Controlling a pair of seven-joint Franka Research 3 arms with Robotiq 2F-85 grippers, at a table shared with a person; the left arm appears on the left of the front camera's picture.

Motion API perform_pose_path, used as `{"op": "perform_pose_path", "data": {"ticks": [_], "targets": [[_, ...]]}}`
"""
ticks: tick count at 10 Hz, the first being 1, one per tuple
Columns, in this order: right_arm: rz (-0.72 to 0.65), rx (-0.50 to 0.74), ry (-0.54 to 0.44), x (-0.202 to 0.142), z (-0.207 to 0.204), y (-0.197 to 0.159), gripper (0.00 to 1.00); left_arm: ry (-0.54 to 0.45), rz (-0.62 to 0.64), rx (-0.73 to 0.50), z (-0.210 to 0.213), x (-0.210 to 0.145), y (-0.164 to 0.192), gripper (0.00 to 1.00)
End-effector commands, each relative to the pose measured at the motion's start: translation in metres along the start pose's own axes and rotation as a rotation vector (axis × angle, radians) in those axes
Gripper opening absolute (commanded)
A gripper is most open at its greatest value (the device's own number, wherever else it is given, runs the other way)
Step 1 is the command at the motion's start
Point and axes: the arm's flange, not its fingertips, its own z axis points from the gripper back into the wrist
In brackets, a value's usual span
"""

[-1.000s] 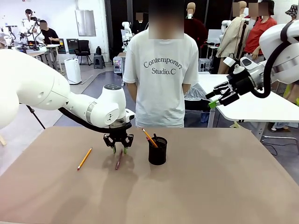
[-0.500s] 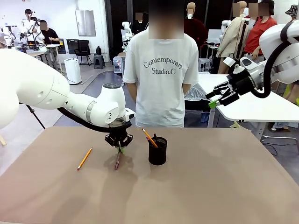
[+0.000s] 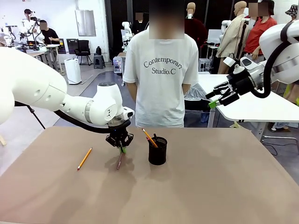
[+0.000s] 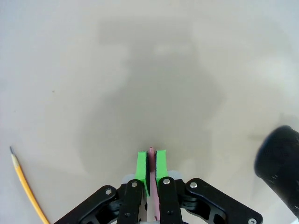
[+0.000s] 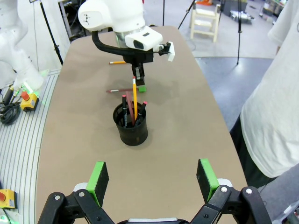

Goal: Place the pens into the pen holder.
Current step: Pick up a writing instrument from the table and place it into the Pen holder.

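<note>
My left gripper (image 3: 121, 148) is shut on a dark reddish-brown pen (image 3: 119, 160), which slants down toward the table just left of the pen holder (image 3: 157, 151). In the left wrist view the green pads (image 4: 142, 165) pinch the pen (image 4: 151, 151). The black mesh holder (image 5: 132, 126) contains several pens, with an orange-yellow one (image 5: 134, 97) sticking up. Another orange-yellow pen (image 3: 84, 158) lies flat on the table to the left. My right gripper (image 3: 216, 100) hangs open, high above the table's right side, with nothing in it (image 5: 152, 179).
A person in a white T-shirt (image 3: 161, 70) stands at the far edge of the brown table (image 3: 210, 186), hands behind the back. A white table (image 3: 252, 105) stands behind at the right.
My left gripper closed on the reddish-brown pen, which it straddled open a second ago. The right arm has not moved.
</note>
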Motion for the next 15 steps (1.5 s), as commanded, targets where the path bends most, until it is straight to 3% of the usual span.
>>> {"op": "perform_pose_path", "data": {"ticks": [1, 3, 6, 10, 11, 12, 15], "targets": [[0.005, -0.002, 0.0, 0.002, 0.001, 0.0, 1.0, -0.03, -0.016, -0.112, 0.025, -0.004, 0.018, 0.0], [0.005, -0.002, 0.0, 0.002, 0.001, 0.0, 1.0, -0.138, -0.061, -0.17, 0.054, 0.001, 0.03, 0.0], [0.005, -0.002, 0.0, 0.002, 0.001, 0.0, 1.0, -0.238, -0.268, -0.482, 0.089, 0.0, 0.056, 0.0], [0.005, -0.002, 0.0, 0.002, 0.001, 0.0, 1.0, -0.382, -0.495, -0.747, 0.116, -0.005, 0.092, 0.0], [0.005, -0.002, 0.0, 0.002, 0.001, 0.0, 1.0, -0.401, -0.499, -0.785, 0.117, -0.007, 0.1, 0.0], [0.005, -0.002, 0.0, 0.002, 0.001, 0.0, 1.0, -0.4, -0.434, -0.669, 0.119, 0.017, 0.059, 0.0], [0.005, -0.002, 0.0, 0.002, 0.001, 0.0, 1.0, -0.4, -0.434, -0.669, 0.119, 0.017, 0.059, 0.0]]}}
